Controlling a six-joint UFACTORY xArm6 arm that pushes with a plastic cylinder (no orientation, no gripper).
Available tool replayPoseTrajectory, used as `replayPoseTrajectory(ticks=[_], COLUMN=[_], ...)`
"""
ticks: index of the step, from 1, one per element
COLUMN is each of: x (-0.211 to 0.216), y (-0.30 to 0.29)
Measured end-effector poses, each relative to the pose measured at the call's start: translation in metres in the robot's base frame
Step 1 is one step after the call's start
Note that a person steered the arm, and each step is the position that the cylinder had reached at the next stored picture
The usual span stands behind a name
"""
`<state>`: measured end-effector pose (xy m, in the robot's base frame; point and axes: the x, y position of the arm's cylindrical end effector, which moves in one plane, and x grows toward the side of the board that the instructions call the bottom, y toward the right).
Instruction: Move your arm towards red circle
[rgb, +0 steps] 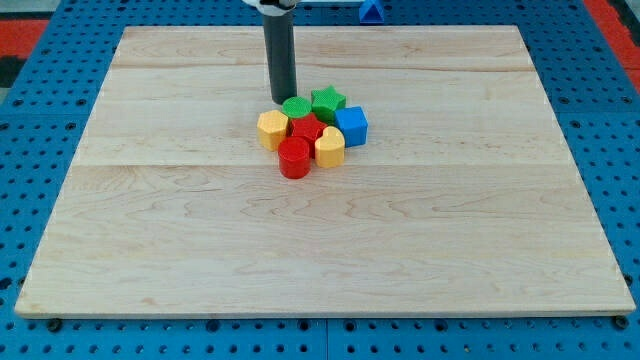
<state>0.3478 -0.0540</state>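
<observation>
My tip (281, 100) stood on the wooden board (150, 220) just above the cluster of blocks, towards the view's top, with the dark rod rising straight up out of the frame. I had no pincer to spread or press together: the rod ended plain and held nothing.

Right beside my tip, on its lower right in the view, sat the green circle (296, 108), so near that I could not tell whether we touched. Next to that, further to the view's right, lay the green star (327, 100), and beyond it the blue cube (352, 125). On the view's left edge of the cluster was the yellow hexagon-like block (271, 129), and at the middle a red block (306, 129) whose shape I could not make out, packed in among the others. The yellow heart-like block (330, 146) lay below the blue cube.

The red circle (294, 158) was at the cluster's bottom edge in the view, on the far side of the pile from me, touching the red block and the yellow pieces.

I judged the approach only partly done: I was close to the group, but the green circle and the red block lay between me and the red circle. What remained was to come round the cluster, probably by the view's left past the yellow hexagon-like block, and close in from below.
</observation>
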Motion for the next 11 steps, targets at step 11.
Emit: replayPoseTrajectory(ticks=[11], x=[0.116], y=[0.031])
